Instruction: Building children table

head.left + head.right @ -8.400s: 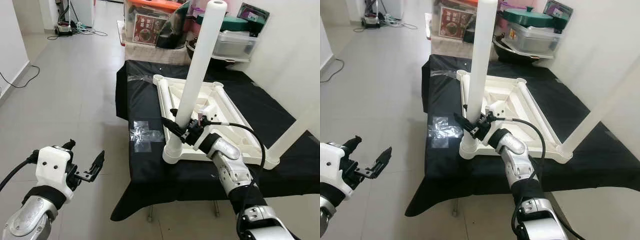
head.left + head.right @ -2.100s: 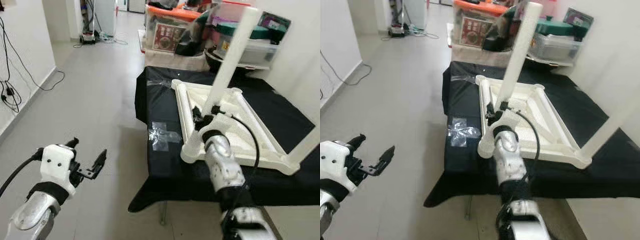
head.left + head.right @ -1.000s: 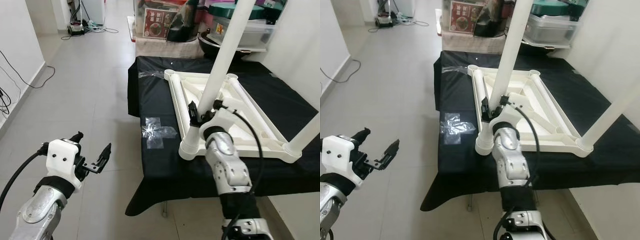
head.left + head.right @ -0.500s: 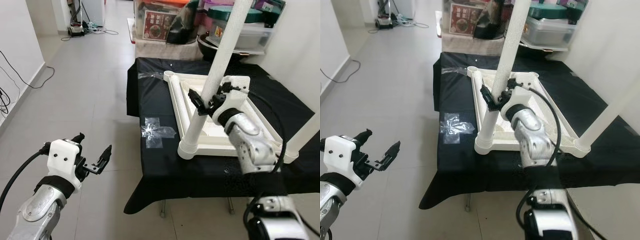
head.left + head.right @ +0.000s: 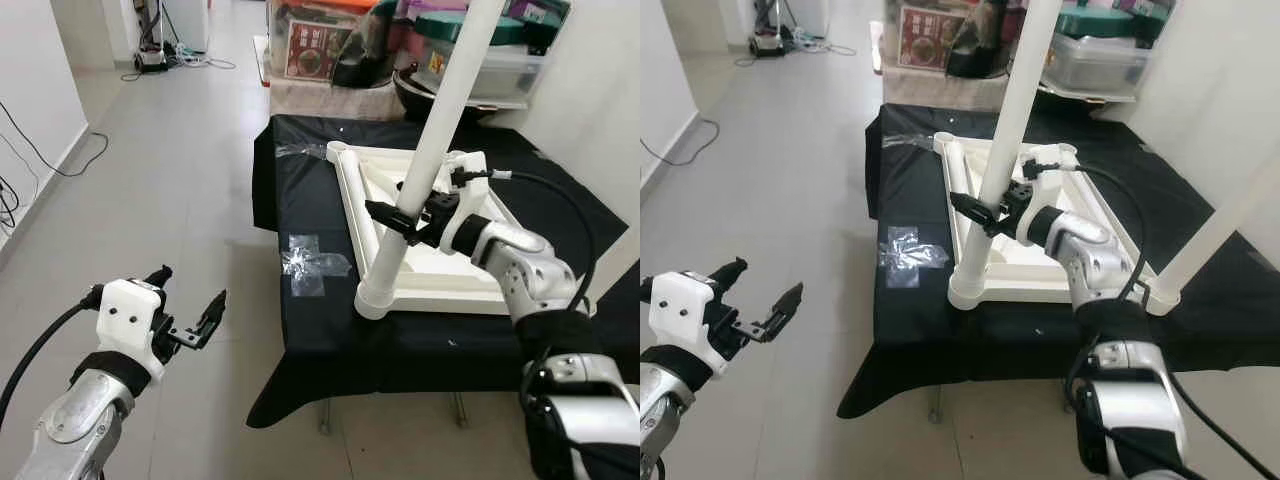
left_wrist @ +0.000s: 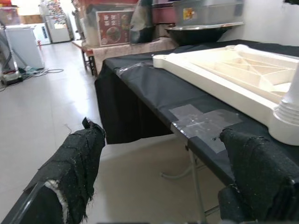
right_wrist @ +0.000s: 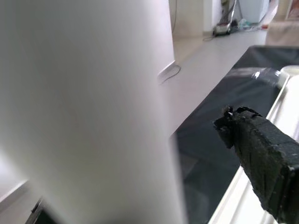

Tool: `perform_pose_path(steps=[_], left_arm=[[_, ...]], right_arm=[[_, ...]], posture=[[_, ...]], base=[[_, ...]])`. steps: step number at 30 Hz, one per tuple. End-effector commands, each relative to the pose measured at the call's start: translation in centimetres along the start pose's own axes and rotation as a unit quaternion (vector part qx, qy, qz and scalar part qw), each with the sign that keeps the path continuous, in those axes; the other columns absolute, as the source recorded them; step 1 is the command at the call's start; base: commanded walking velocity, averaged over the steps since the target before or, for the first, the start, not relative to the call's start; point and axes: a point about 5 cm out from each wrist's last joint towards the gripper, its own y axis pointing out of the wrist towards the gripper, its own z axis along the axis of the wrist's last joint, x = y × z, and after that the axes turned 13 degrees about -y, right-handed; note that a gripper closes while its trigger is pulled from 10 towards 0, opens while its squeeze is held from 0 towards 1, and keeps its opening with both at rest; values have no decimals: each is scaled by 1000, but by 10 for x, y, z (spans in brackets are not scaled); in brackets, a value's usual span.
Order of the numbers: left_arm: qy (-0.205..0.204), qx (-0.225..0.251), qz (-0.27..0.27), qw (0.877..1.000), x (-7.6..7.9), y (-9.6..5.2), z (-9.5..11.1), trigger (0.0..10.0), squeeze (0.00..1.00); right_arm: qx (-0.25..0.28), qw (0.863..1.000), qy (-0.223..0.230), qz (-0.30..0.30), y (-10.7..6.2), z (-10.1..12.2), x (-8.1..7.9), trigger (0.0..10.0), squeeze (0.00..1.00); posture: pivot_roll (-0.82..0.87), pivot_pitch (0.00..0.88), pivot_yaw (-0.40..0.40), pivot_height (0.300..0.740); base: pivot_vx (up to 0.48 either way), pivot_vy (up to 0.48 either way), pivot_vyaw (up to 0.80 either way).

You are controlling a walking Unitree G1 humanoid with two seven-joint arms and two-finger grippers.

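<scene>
The white children's table point(image 5: 349, 189) lies upside down on a black-draped table point(image 5: 300, 205). A tall white leg point(image 5: 450, 90) stands in its near-left corner socket. A second leg point(image 5: 1228, 212) rises at the near-right corner. My right gripper point(image 5: 392, 215) reaches in from the right and is open around the near-left leg, about a third of the way up. One black finger point(image 7: 261, 149) stands a little off the leg. My left gripper point(image 5: 190, 288) hangs open over the floor at the lower left, holding nothing.
A clear tape patch point(image 5: 310, 262) is stuck on the black cloth near the table's front-left. Storage boxes and a pot point(image 5: 330, 45) crowd the far end. A white wall point(image 5: 1230, 70) runs on the right. Tiled floor point(image 5: 170, 170) spreads to the left, with cables point(image 5: 20, 130) by the wall.
My right arm has swung out to the right, so the gripper now reaches the leg sideways and slightly higher. The left arm has barely moved.
</scene>
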Motion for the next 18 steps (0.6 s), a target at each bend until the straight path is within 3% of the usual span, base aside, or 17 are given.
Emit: perform_pose_path(steps=[1,4,5,13,16,18], left_arm=[[0,-5,-4,1000,1,1,-3,10000,0],[1,-5,-4,1000,1,1,-3,10000,0],[1,-5,-4,1000,1,1,-3,10000,0],[2,-6,-6,1000,1,0,-3,10000,0],[1,-6,-7,1000,1,0,-3,10000,0],[0,-7,-7,1000,1,0,-4,10000,0]], right_arm=[[1,1000,-11,7,-5,-2,6,5490,0],[-9,1000,-17,21,-6,-6,6,5216,0],[-14,999,-16,32,-7,-8,6,235,0],[-23,996,-2,83,-14,-20,3,0,0],[-23,998,5,55,-12,-23,5,0,0],[-32,999,-2,-13,-7,-27,8,0,0]], posture=[[123,0,-122,740],[123,0,-122,740],[123,0,-122,740],[127,0,-126,740],[123,0,-124,740],[121,0,-127,740]], base=[[0,0,0],[0,0,0],[0,0,0],[0,0,0],[0,0,0],[0,0,0]])
